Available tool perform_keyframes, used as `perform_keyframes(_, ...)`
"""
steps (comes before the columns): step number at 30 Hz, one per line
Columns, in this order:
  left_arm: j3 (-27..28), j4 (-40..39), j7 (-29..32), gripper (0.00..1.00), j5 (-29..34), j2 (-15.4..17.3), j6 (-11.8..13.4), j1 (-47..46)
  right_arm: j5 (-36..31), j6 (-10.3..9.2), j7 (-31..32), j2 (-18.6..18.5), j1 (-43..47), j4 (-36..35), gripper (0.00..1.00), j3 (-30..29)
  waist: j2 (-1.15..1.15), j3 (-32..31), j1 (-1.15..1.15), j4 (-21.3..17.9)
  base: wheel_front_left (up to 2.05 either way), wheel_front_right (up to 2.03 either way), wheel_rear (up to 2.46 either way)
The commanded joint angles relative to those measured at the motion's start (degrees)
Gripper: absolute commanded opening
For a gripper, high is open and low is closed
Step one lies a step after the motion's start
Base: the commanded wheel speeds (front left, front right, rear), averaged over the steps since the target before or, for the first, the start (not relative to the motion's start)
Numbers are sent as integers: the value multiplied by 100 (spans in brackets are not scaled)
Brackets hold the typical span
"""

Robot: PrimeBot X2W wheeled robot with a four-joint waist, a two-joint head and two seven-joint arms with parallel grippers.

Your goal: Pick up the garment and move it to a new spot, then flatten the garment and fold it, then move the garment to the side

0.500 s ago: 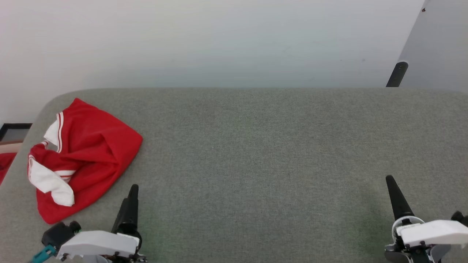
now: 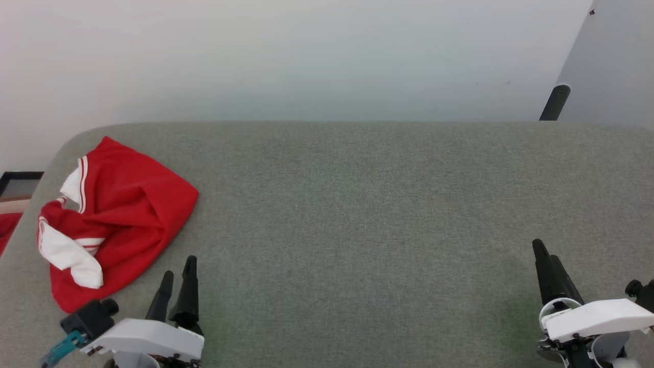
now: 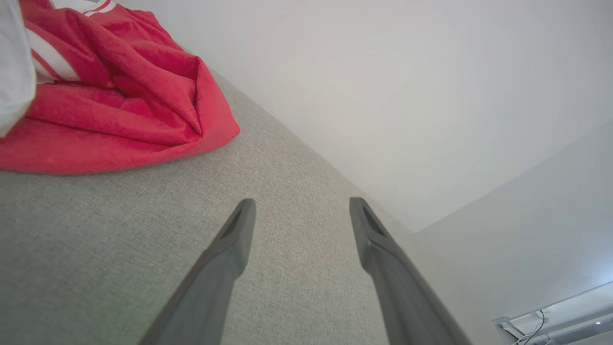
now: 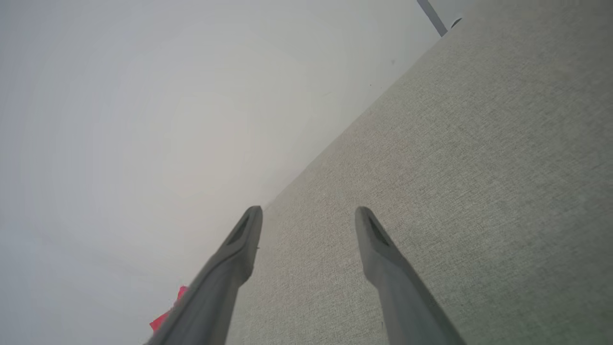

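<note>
The garment [image 2: 122, 209] lies crumpled at the left end of the grey fabric table [image 2: 357, 204], bright red with white cuffs and striped trim. My left gripper [image 2: 179, 267] is open and empty, just right of and below the garment's near edge, not touching it. In the left wrist view the garment [image 3: 119, 96] fills the upper left, ahead and to the left of the open left gripper [image 3: 302, 203]. My right gripper [image 2: 541, 250] hovers at the table's near right, far from the garment. The right wrist view shows the right gripper [image 4: 309, 211] open over bare fabric, with a red sliver of the garment [image 4: 167, 314] behind one finger.
A plain red cloth scrap [image 2: 7, 230] shows past the table's left edge, below a dark frame [image 2: 18, 179]. A black post [image 2: 554, 102] stands beyond the far right corner. A white wall runs behind the table's far edge.
The left gripper has turned, so both its fingers now show side by side. The right gripper has shifted slightly up and left. The garment has not moved.
</note>
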Motion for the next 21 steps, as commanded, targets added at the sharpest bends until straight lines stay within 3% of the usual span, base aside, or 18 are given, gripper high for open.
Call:
perform_keyframes(1, -10, -58, -58, 100, 244, 63, -4, -133, -266, 2, -52, -68, -185, -33, 100, 40, 0, -7, 0, 1, 0, 0, 0)
perform_keyframes(21, -57, -5, -391, 100, 1773, 136, -12, -140, -2419, 3, -330, -116, -288, 143, 100, -6, 0, -30, 0, -5, 0, 0, 0)
